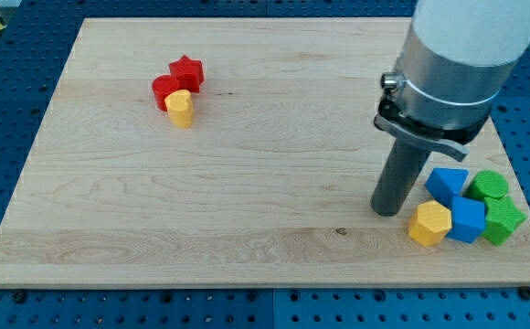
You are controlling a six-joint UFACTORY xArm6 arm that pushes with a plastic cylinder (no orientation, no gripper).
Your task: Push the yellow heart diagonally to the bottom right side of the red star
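The yellow heart [181, 108] touches a red cylinder [165, 91] beside the red star [187, 71], far left on the wooden surface [247, 183]. My tip [388, 210] rests far right, touching nothing, beside a yellow hexagon [429, 224]. No writing shows.

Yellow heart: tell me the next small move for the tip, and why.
Probably travel across the board toward the view's upper left. My tip stands far from the yellow heart, beside the yellow hexagon in the lower-right cluster. The heart touches the red cylinder, below-left of the red star, so I should approach from its left.
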